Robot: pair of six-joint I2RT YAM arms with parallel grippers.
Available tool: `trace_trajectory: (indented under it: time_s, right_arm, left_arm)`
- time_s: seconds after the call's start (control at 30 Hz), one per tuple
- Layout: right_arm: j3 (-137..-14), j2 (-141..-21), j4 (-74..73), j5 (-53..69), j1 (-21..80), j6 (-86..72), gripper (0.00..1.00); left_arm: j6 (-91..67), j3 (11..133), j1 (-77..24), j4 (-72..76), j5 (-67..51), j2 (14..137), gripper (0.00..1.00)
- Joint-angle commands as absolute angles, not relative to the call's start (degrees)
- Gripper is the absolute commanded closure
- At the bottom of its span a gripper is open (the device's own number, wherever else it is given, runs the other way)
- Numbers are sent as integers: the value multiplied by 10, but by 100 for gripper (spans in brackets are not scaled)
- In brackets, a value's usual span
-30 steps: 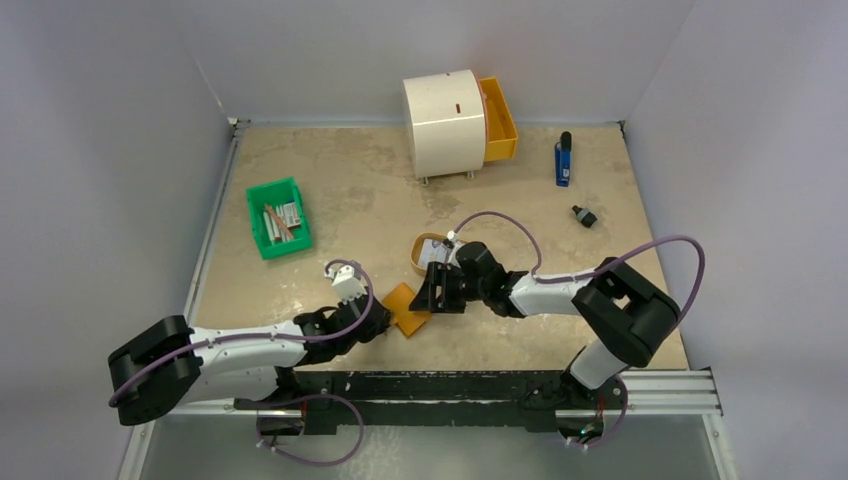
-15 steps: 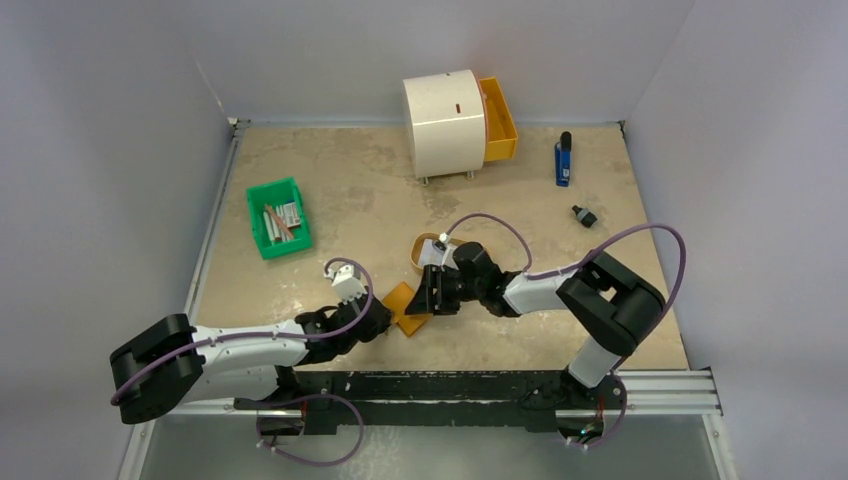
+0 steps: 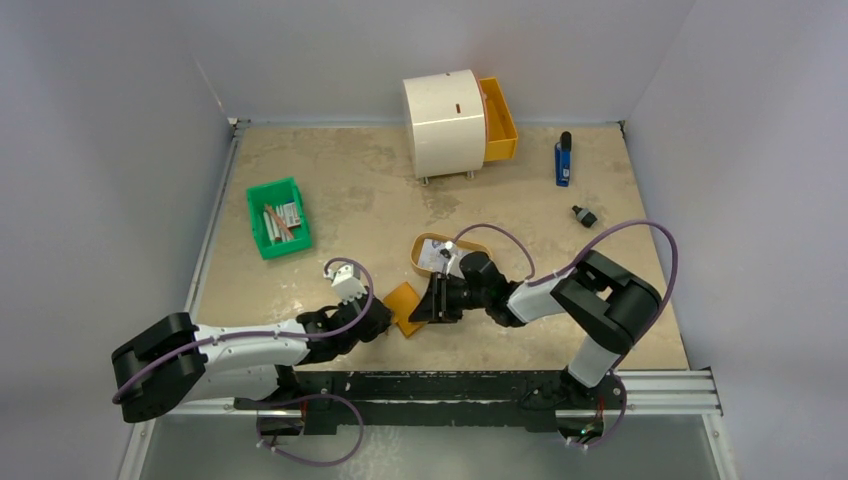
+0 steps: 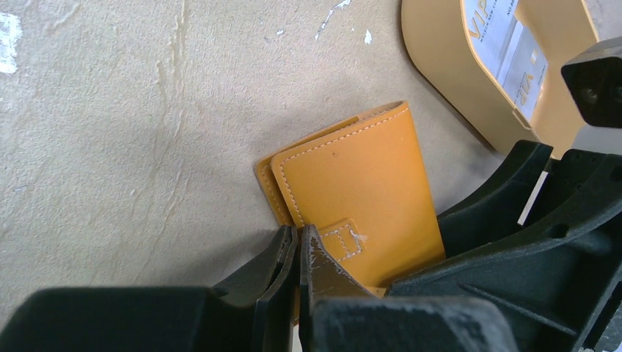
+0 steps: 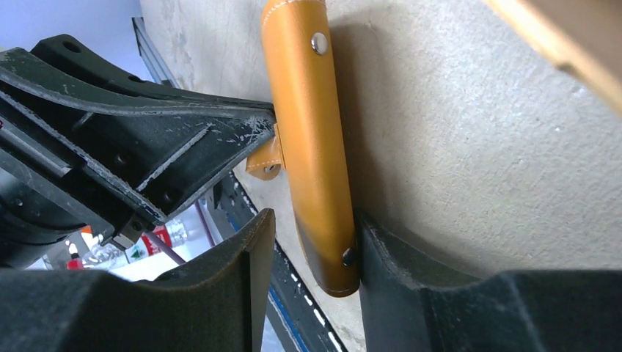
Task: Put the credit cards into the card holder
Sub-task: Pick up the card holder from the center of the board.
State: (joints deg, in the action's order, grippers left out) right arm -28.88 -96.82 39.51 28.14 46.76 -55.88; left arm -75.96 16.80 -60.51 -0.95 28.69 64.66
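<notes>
The orange-tan card holder [image 3: 405, 306] lies closed on the table near the front edge; it also shows in the left wrist view [image 4: 359, 183] and the right wrist view [image 5: 308, 110]. My left gripper [image 3: 386, 318] [image 4: 299, 253] is shut on the holder's snap strap at its near edge. My right gripper [image 3: 427, 304] [image 5: 312, 253] is open; its jaws straddle the holder's end, and one finger [image 5: 396, 271] touches it. The pale credit cards [image 3: 437, 254] [image 4: 506, 44] lie in the oval tan tray [image 3: 418, 264] [image 4: 440, 88] just behind the holder.
A green bin [image 3: 278, 217] with sticks stands at the left. A white cabinet [image 3: 444, 123] with an open orange drawer [image 3: 498, 120] stands at the back. A blue object [image 3: 563, 160] and a small black one [image 3: 584, 215] lie at the right. The black front rail [image 3: 450, 385] is close by.
My right gripper has moved toward the front edge, off the tray, and now straddles the card holder's end. The tray's cards show more. The left arm has barely moved.
</notes>
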Motion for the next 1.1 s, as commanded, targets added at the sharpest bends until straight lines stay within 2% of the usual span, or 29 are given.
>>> trace_trajectory:
  time_s: [0.0, 0.23, 0.43, 0.5, 0.57, 0.63, 0.8, 1.07]
  right_arm:
    - [-275, -961, 427, 294, 472, -585, 55]
    - [-287, -967, 426, 294, 474, -586, 62]
    - [-308, -980, 419, 302, 483, -574, 78]
    - [-318, -985, 413, 302, 489, -571, 75]
    - [-324, -988, 405, 298, 492, -569, 67]
    - [-328, -989, 398, 295, 492, -569, 62]
    - [-339, -996, 381, 293, 494, -566, 62]
    - [-349, -987, 366, 289, 503, -552, 100]
  left_arm:
    - [-746, 146, -604, -121, 287, 679, 100]
    - [-745, 146, -604, -120, 287, 679, 100]
    - [-742, 145, -604, -116, 286, 679, 100]
    - [-742, 145, -604, -116, 286, 679, 100]
    - [-743, 143, -604, -116, 286, 676, 100]
    - [-743, 142, -604, -116, 286, 674, 100]
    - [-742, 142, -604, -114, 285, 675, 100]
    - [-734, 144, -604, -112, 278, 668, 100]
